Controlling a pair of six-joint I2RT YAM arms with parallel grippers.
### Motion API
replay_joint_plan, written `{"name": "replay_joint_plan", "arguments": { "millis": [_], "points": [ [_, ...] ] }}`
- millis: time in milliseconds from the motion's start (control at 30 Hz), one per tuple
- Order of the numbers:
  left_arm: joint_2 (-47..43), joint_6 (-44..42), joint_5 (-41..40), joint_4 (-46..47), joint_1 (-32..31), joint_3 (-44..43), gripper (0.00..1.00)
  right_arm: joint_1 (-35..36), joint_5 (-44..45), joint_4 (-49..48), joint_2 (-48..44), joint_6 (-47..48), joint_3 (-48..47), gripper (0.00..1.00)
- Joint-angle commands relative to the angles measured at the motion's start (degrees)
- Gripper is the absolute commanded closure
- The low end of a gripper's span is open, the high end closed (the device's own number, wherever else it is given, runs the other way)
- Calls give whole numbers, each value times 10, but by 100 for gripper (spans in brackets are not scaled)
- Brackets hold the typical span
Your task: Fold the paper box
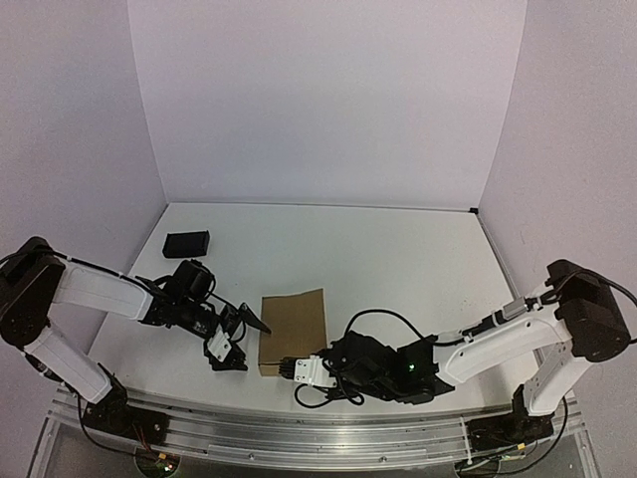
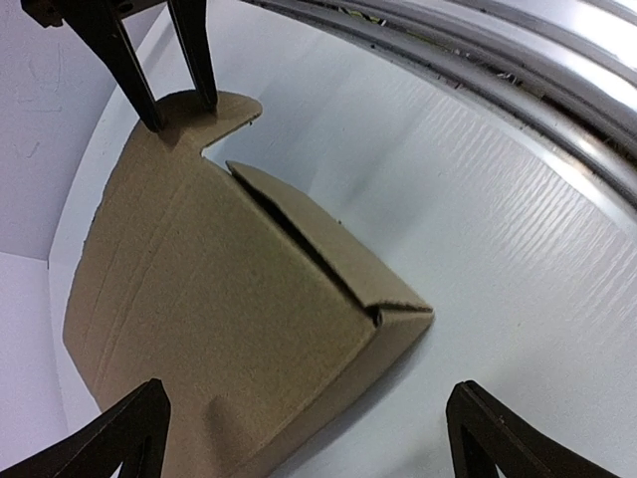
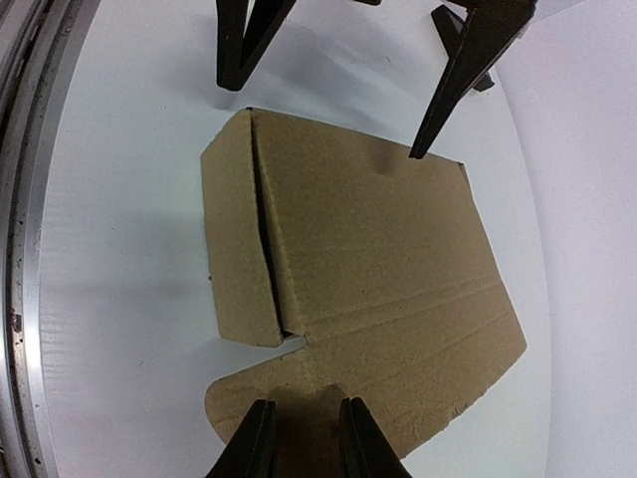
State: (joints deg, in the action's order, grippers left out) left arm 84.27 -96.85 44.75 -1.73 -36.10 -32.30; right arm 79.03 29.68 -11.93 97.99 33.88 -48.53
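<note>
Paper box [image 1: 294,329] of plain brown cardboard: lies flattish by the near edge of the white worktop [image 1: 398,249], about midway along it. Its underside is hidden from us, but in the top view the right fingertips show. Right gripper [image 3: 305,403] reaches in low from the right, jaws close together with a slim gap, both tips on the box's rounded corner flap. We cannot tell whether it truly grips. Left gripper [image 2: 307,388] is spread wide, straddling the opposite side, holding nothing. One long panel is folded over and creases show. Small black rectangular block [image 1: 186,242] sits near the far left corner.
</note>
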Motion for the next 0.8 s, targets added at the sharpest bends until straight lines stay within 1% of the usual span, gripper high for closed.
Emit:
{"name": "replay_joint_plan", "arguments": {
  "millis": [0, 67, 133, 233, 300, 367, 467, 533, 600, 667, 700, 733, 767],
  "points": [
    [32, -80, -22, 42, -3, -34, 0, -8, -25, -57, -41, -31, 21, 72],
    [49, -116, -23, 36, -3, -43, 0, -8, -32, -75, -57, -58, 27, 60],
    [63, -132, -28, 29, -8, -55, 0, -8, -49, -88, -88, -95, 39, 52],
    [83, -151, -35, 6, -16, -77, 0, -8, -62, -113, -144, -183, 80, 40],
    [94, -157, -37, -15, -20, -95, 0, -8, -67, -129, -188, -241, 127, 34],
    [107, -153, -36, -42, -24, -122, 0, -9, -53, -154, -232, -301, 174, 34],
    [127, -138, -40, -60, -30, -152, 0, -20, -36, -180, -285, -382, 242, 39],
    [138, -136, -41, -72, -30, -167, 1, -24, -38, -203, -294, -407, 265, 40],
    [145, -136, -40, -81, -30, -175, 3, -32, -45, -240, -289, -420, 277, 38],
    [150, -140, -39, -90, -30, -178, 7, -61, -67, -245, -273, -448, 277, 39],
    [151, -144, -37, -93, -30, -177, 9, -90, -97, -246, -264, -487, 276, 43],
    [152, -148, -36, -94, -31, -175, 9, -131, -127, -252, -252, -513, 276, 47],
    [152, -152, -35, -93, -31, -172, 10, -155, -154, -267, -237, -527, 275, 52]
  ]
}}
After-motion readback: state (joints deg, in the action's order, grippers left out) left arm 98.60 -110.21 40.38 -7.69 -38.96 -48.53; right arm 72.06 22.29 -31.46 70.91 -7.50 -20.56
